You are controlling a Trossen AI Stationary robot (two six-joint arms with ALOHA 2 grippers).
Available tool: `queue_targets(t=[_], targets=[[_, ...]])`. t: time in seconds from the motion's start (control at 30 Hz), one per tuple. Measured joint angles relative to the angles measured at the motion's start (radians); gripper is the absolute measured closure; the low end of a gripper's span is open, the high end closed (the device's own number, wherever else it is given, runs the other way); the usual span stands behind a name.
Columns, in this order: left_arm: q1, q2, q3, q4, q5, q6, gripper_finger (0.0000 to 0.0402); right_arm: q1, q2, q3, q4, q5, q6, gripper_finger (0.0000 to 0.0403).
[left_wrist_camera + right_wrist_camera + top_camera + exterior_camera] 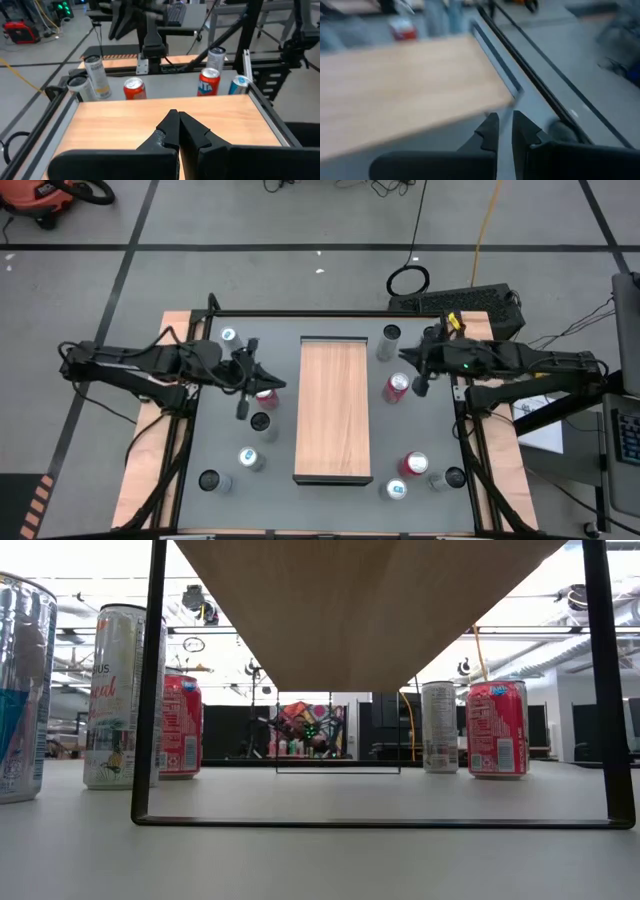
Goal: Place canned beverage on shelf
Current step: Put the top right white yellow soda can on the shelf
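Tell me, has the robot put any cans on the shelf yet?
Not yet. The shelf has no cans on top. Every can stands on the table on both sides of it. The left gripper hangs shut and empty beside a red can; the right gripper hangs near another red can. All the placing is left.

Shelf (334, 410): matt light wood-grain top, thin dark metal frame. Cans (497, 727): glossy printed metal. Tabletop (225, 435): smooth matt grey.
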Motion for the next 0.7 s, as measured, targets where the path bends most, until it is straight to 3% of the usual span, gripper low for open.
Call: queue_targets(t=[0.27, 0.5, 0.7], targets=[[0.001, 0.043, 0.000, 0.085, -0.014, 0.075, 0.0402, -0.139, 0.090, 0.202, -0.265, 0.007, -0.080, 0.0403], [0.000, 0.052, 0.000, 0.082, -0.024, 0.048, 0.0402, -0.217, 0.047, 0.216, -0.322, 0.013, -0.076, 0.0403], [0.000, 0.057, 0.000, 0.086, -0.025, 0.023, 0.0402, -0.249, 0.037, 0.215, -0.421, 0.117, 0.001, 0.0394]])
